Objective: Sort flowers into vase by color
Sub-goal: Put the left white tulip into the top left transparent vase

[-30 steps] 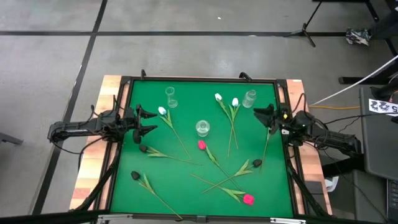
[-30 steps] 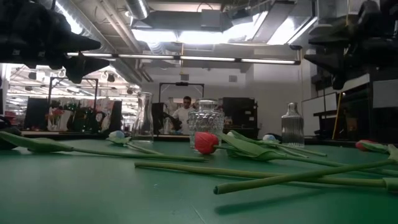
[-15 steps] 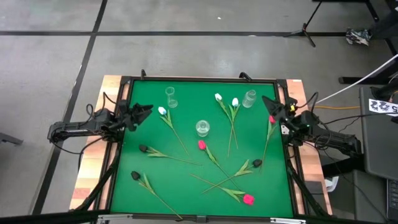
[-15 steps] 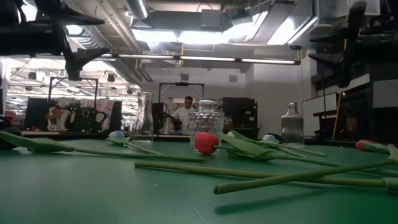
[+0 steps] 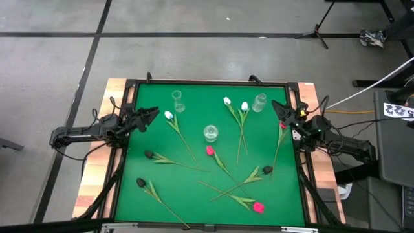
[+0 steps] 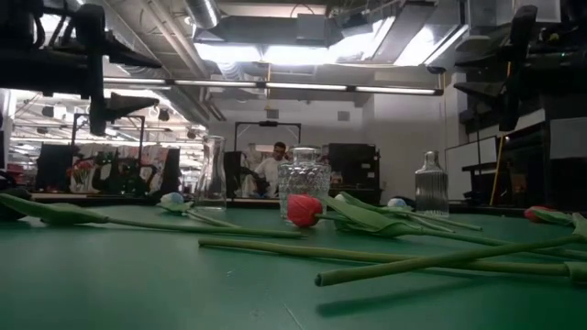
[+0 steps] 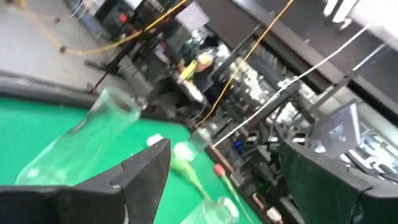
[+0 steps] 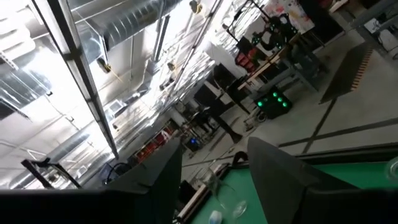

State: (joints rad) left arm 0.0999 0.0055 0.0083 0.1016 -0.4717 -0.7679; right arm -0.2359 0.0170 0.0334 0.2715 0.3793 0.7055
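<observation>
From above, the left gripper (image 5: pixel 152 113) hangs at the green worktop's (image 5: pixel 194 200) left edge, fingers spread; the right gripper (image 5: pixel 279 108) hangs over a pink-red tulip (image 5: pixel 283 125); other flowers (image 5: pixel 220 165) lie scattered; at table height, three vases (image 6: pixel 304 183) stand behind them.

Three vases stand toward the back of the tabletop (image 5: pixel 129 194): one back-left (image 5: pixel 178 101), one back-right (image 5: pixel 259 102), one between them and nearer (image 5: pixel 210 133). Flowers (image 5: pixel 220 162) lie scattered across the middle and front. The left hand (image 5: pixel 152 116) hangs at the left edge, the right hand (image 5: pixel 280 110) at the right edge.
</observation>
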